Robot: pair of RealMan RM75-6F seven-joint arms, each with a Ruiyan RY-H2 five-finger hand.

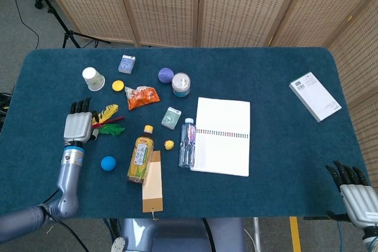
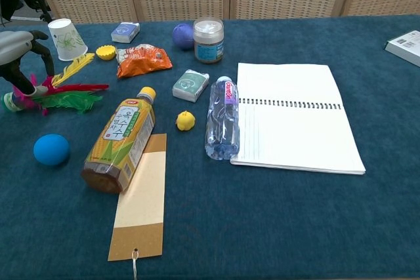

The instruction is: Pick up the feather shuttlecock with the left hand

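Lying flat on the blue table point(image 1: 277, 63), near its left edge, the feather shuttlecock point(image 2: 58, 90) has its long axis running left to right: the base end sits toward the table edge under my hand, and the yellow, red and green feathers fan out rightward toward the middle of the table. My left hand point(image 1: 77, 125) hangs over that base end, palm down, fingers point(image 2: 44, 54) bent downward around it; I cannot tell whether they actually grip the base or only touch it. My right hand point(image 1: 354, 192) rests off the near right corner of the table, fingers apart, holding nothing.

Behind the feathers stand a white paper cup point(image 2: 66, 39) and a small yellow cap point(image 2: 105, 52). A blue ball point(image 2: 51, 149) lies just in front of the shuttlecock, and a corn drink bottle point(image 2: 122, 140) lies on its side near the feather tips. An orange snack bag point(image 2: 143, 59) sits further right, apart from the feathers.
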